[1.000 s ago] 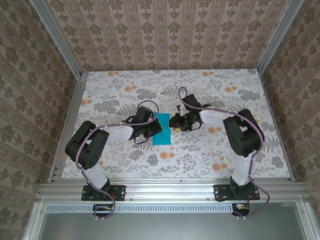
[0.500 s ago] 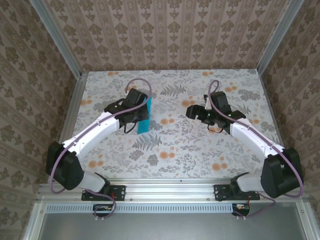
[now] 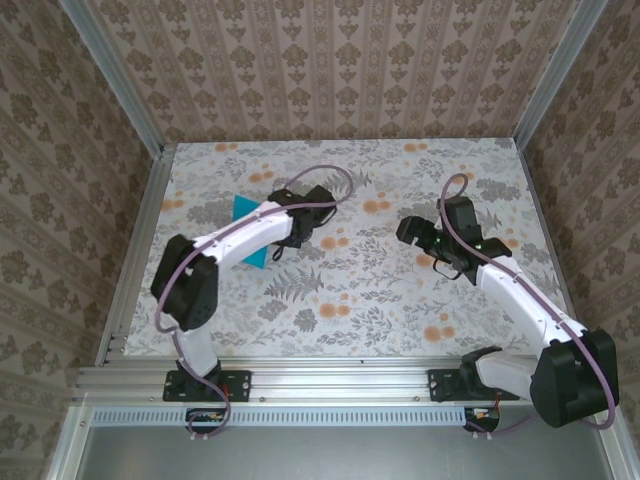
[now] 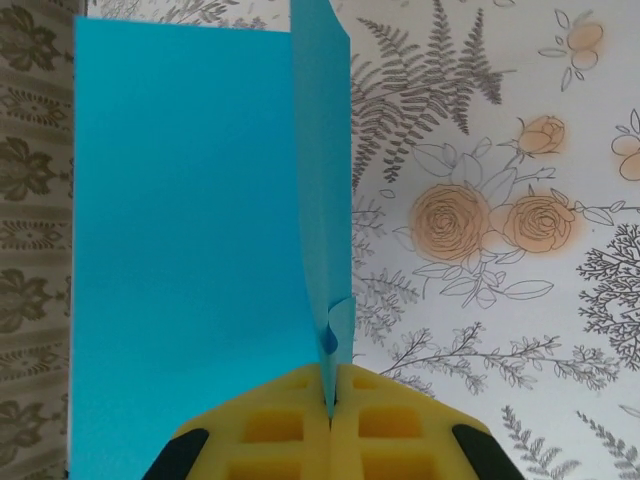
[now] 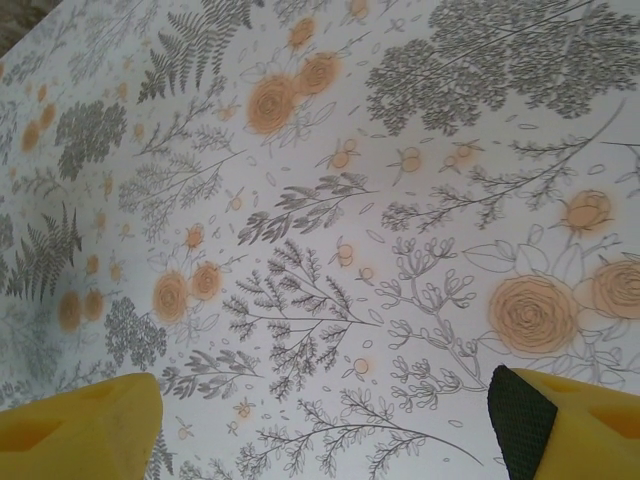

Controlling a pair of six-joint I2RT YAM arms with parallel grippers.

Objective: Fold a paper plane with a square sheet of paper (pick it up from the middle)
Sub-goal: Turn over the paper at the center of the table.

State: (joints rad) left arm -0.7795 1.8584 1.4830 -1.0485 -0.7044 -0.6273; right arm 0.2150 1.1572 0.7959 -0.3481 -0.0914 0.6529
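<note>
A second ago both grippers met over the thin bright teal-blue square sheet of paper (image 3: 243, 209) lying flat at the middle of the overhead frame. Now they have parted. The right gripper (image 3: 418, 234) has let go and drawn off to the right of centre; in its wrist view the right gripper (image 5: 325, 425) stands wide, with nothing between its fingers but the floral-patterned surface (image 3: 350, 290). The left gripper (image 3: 292, 236) has swung the sheet up and to the left of centre, lifted off the surface. In its own wrist view the left gripper (image 4: 330, 405) is clamped on the sheet (image 4: 190, 250), the yellow pads (image 4: 280, 430) pressed together on the paper's crease. One flap spreads broad to the left and the other rises edge-on (a small crumple sits just above the pinch). Judging by this, the pick-up from the middle is done and the sheet hangs folded in half from one gripper; the pointed folds are not yet made.
</note>
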